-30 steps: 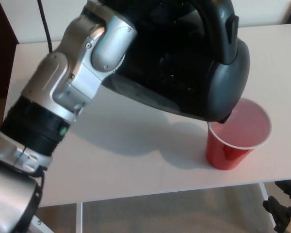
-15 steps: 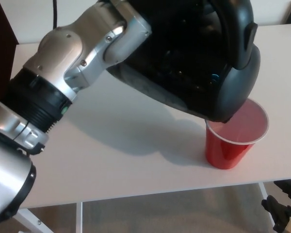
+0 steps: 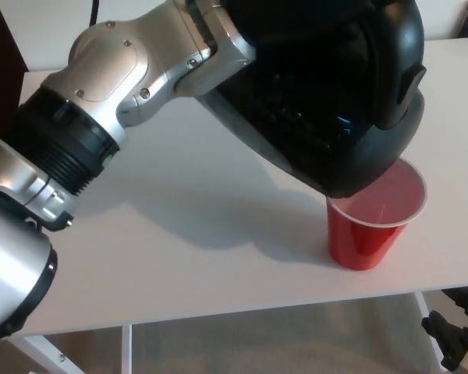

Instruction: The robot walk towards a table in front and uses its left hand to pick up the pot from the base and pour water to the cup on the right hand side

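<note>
Head view looks down on a big white table (image 3: 179, 234) that fills most of the picture. Over it reaches the robot's left arm (image 3: 101, 117), silver and black, coming in from the left side. Its far end goes behind the pot, so the left hand does not show, and I cannot tell how its fingers sit. It must be holding the pot up, I think, because nothing else is under it.

Next in size is the black pot (image 3: 327, 93). It hangs in the air, tipped down toward the right. Its low front edge is right over the left rim of the cup.

Then comes the red cup (image 3: 370, 226). It stands upright near the table's front edge, on the right side. A thin pale line shows inside it, which may be water falling, but it is too small to be sure.

Down in the bottom right corner is a small bit of the right hand (image 3: 456, 335), below the table edge. It is open.

My guess is that the pouring step is in hand. Next the arm should hold the spout steady over the cup, watch the water level, then tip the pot back up before the cup gets too full.
</note>
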